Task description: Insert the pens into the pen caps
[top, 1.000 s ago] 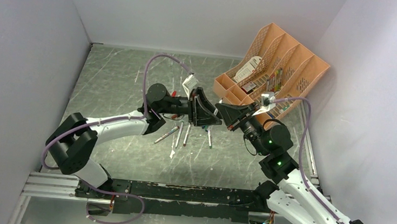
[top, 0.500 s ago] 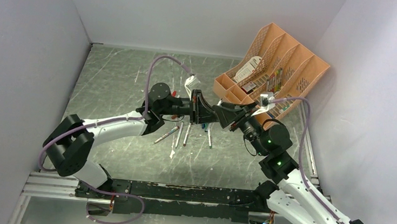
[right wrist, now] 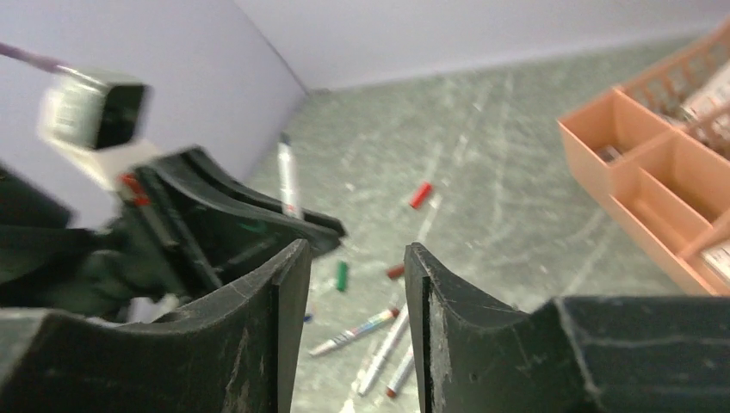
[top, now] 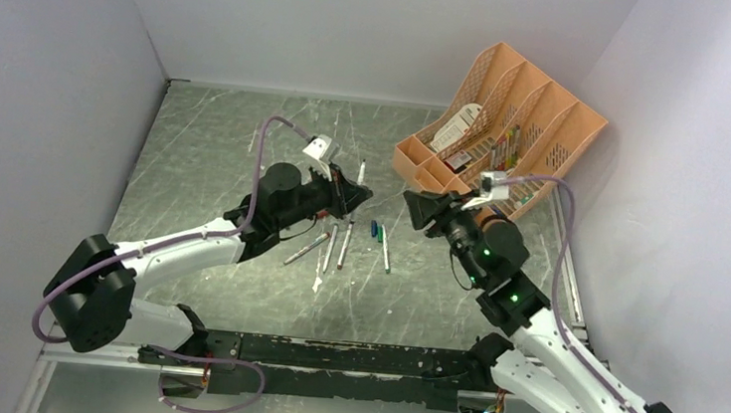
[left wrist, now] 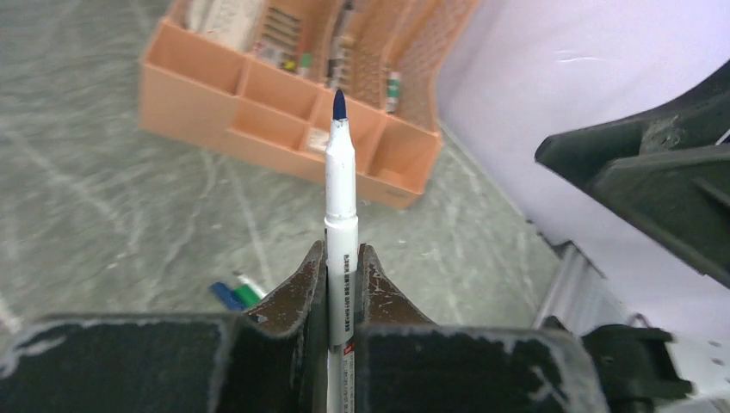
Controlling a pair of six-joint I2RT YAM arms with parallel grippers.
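My left gripper (top: 351, 193) is shut on a whitish pen (left wrist: 341, 206), which stands up from the jaws with its bare blue tip (left wrist: 339, 105) uppermost. It shows in the right wrist view too (right wrist: 288, 179). My right gripper (top: 410, 204) is open and empty (right wrist: 355, 258), facing the left gripper across a gap. Three pens (top: 330, 241) lie on the table below the left gripper, with one more (top: 384, 252) to their right. A blue cap (top: 372, 229) lies beside a green-ended piece (top: 380, 233). A red cap (right wrist: 420, 194), a green cap (right wrist: 342, 275) and a brownish cap (right wrist: 395, 272) lie on the table.
An orange organiser (top: 508, 129) holding bunched pens and labels stands at the back right, close behind the right gripper. Grey walls enclose the table on the left, back and right. A metal rail (top: 328, 355) runs along the near edge.
The two grippers were touching over the middle of the table and have drawn apart. The left gripper has swung back left with the pen pointing up. The right gripper has backed off to the right.
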